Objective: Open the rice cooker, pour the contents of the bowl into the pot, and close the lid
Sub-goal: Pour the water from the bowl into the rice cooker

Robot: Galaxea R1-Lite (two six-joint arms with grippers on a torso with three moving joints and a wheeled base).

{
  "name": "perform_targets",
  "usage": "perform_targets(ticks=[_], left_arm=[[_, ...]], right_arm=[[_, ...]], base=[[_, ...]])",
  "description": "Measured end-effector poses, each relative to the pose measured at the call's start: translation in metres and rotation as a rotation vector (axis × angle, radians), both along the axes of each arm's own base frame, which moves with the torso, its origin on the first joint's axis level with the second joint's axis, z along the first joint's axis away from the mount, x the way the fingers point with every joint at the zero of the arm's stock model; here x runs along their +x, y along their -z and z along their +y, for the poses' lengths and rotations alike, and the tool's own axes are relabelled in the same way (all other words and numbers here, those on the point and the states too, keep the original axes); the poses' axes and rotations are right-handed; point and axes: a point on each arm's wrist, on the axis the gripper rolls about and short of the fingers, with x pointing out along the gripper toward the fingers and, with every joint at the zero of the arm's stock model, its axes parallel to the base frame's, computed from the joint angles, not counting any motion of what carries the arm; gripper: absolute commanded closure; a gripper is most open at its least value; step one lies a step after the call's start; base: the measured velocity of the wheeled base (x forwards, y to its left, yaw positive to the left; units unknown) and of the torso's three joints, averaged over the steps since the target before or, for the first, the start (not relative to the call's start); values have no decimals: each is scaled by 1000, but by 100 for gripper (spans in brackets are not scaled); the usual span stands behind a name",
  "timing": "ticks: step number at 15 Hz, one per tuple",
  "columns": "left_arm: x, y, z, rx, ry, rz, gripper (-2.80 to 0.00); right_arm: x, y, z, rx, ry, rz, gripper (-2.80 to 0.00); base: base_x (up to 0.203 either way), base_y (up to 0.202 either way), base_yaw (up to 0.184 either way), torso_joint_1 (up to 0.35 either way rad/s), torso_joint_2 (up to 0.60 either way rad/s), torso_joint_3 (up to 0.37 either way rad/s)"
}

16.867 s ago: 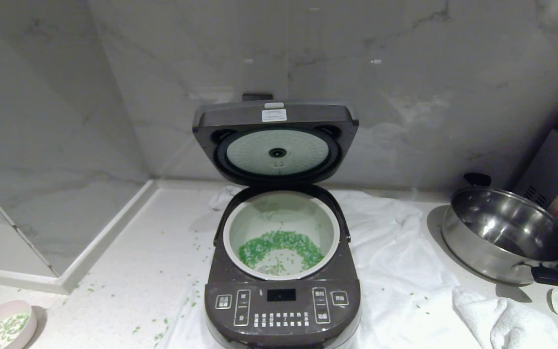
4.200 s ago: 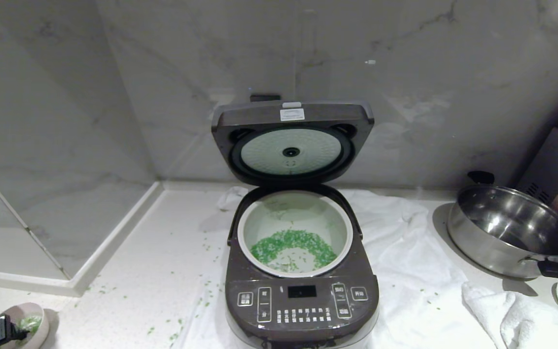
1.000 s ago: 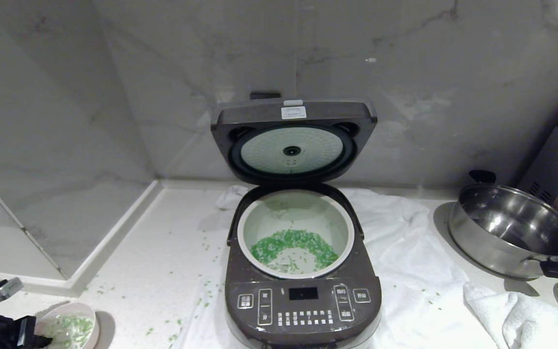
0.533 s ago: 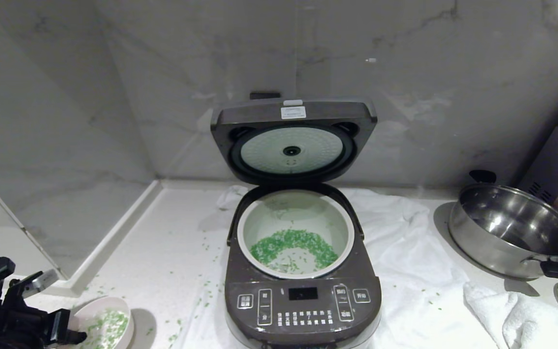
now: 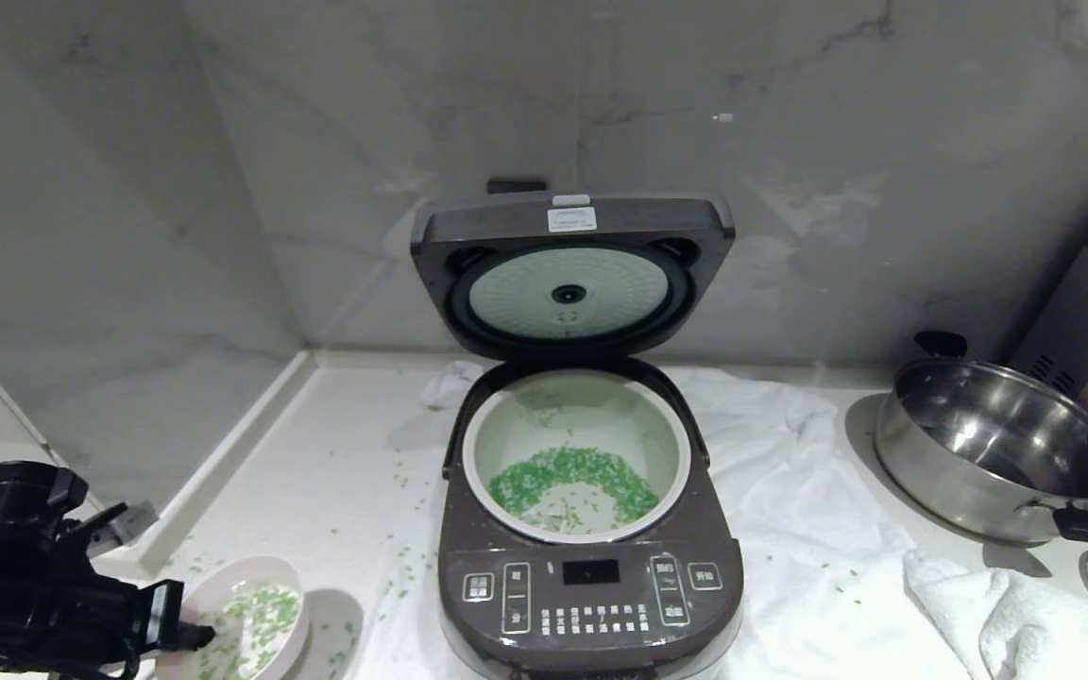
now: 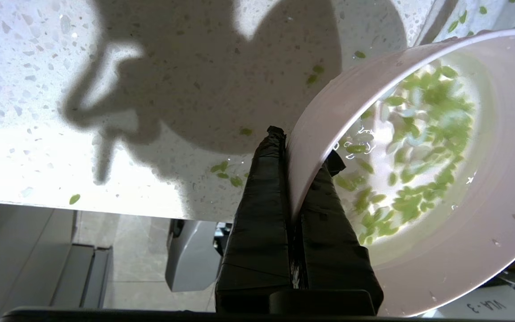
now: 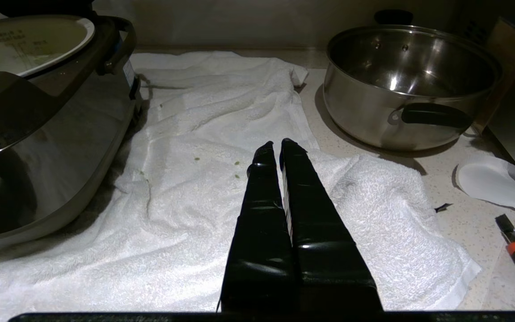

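Carrying the bowl toward the open cooker

Left tool [image 6: 304, 147] pinches the small pale-pink round bowl's [image 5: 246, 614] rim, near-left of the dark grey-brown rice cooker [image 5: 591, 576]; next, lift over its whitish-green pot [image 5: 577, 397] and tip.

Dim, perhaps top-lit; hard shadows.

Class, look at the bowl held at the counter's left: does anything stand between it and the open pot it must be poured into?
Nothing visible does. The left gripper is shut on the bowl, bare counter lies between it and the rice cooker, and the lid stands raised behind the pot.
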Motion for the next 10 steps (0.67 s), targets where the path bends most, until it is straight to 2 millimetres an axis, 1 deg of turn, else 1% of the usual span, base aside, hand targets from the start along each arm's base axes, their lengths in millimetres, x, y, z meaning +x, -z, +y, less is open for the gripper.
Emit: perform_targets(ticks=[6, 10], left_arm=[[12, -16, -29, 42, 14, -32, 0], [17, -28, -38, 56, 39, -63, 0]], right_arm=[[0, 0, 0, -1, 0, -12, 0], [0, 0, 0, 0, 0, -13, 0]], base=[[0, 0, 0, 0, 0, 0], [0, 0, 0, 0, 0, 0]])
